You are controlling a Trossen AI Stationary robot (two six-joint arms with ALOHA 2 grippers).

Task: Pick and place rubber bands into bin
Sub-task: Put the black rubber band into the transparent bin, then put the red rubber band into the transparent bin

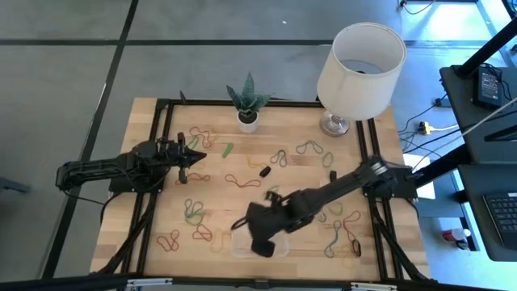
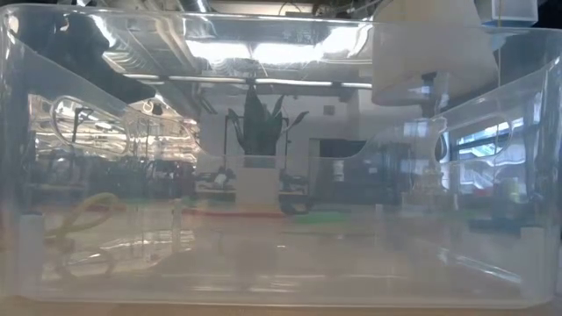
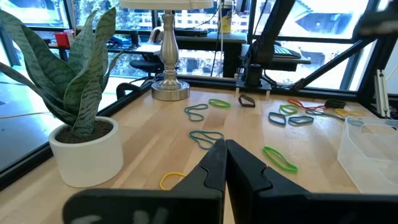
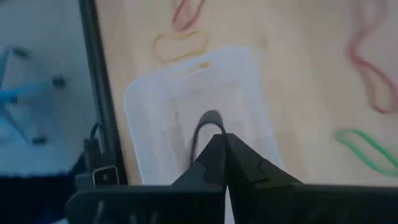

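Rubber bands (image 1: 238, 179) lie scattered flat over the wooden table (image 1: 145, 137) in the high view, most of them across the middle and right of the frame, in red, green, orange, yellow and grey. Their long axes point every which way: a green one (image 1: 228, 149) near the plant pot runs diagonally, and a red one (image 1: 168, 240) at lower left lies slanted.

At the lower centre of the high view sits the clear plastic bin (image 1: 242, 245), its long side parallel to the table's near edge. In the right wrist view a dark loop (image 4: 205, 127) shows directly ahead of the fingertips, over the bin's floor (image 4: 155, 118); whether the fingers pinch it or it already rests in the bin cannot be told. The low view looks through the bin's clear walls (image 2: 26, 105), and a yellowish band (image 2: 83, 215) shows at lower left, though I cannot tell if it is inside or behind.

Right gripper (image 4: 219, 142) hangs over the bin, fingers pressed together to a narrow point. Left gripper (image 3: 222, 152) waits at the left of the table, fingers also closed with nothing between them, facing the potted snake plant (image 3: 81, 124) and the lamp (image 1: 359, 69).
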